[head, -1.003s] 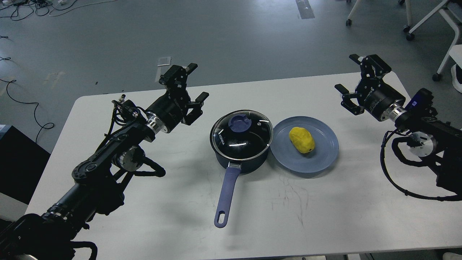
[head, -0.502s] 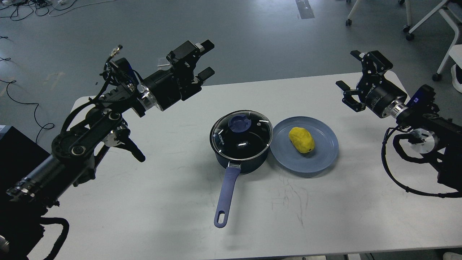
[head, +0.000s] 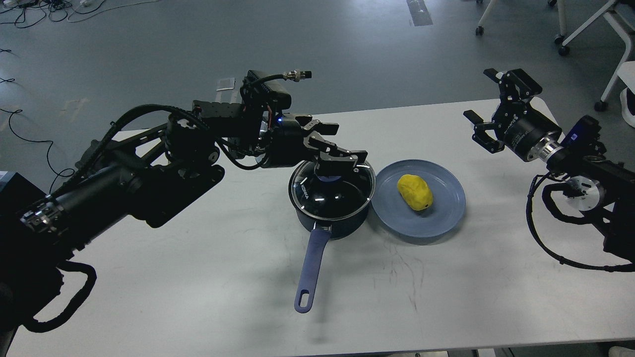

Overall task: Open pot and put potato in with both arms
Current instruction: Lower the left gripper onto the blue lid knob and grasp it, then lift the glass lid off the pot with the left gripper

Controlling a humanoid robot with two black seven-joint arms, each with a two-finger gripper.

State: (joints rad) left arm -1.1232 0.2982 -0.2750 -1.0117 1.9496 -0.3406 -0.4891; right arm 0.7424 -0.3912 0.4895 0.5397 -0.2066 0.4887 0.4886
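A dark blue pot (head: 331,220) with a long blue handle stands mid-table, its glass lid (head: 332,194) on. The lid's blue knob (head: 328,173) is partly hidden by my left gripper (head: 341,148). That gripper reaches in from the left, open, with its fingers just above the lid; I cannot tell if it touches. A yellow potato (head: 414,191) lies on a blue plate (head: 446,215) right of the pot. My right gripper (head: 480,96) is open and empty, raised above the table's far right corner.
The white table's (head: 198,277) front and left parts are bare. Its far edge runs just behind the pot. Chair legs on wheels (head: 570,34) stand on the floor at the back right. Cables (head: 30,10) lie on the floor at the back left.
My left arm has swung from the table's left rear across to the pot, and its gripper now hovers at the lid's knob. My right gripper has barely shifted.
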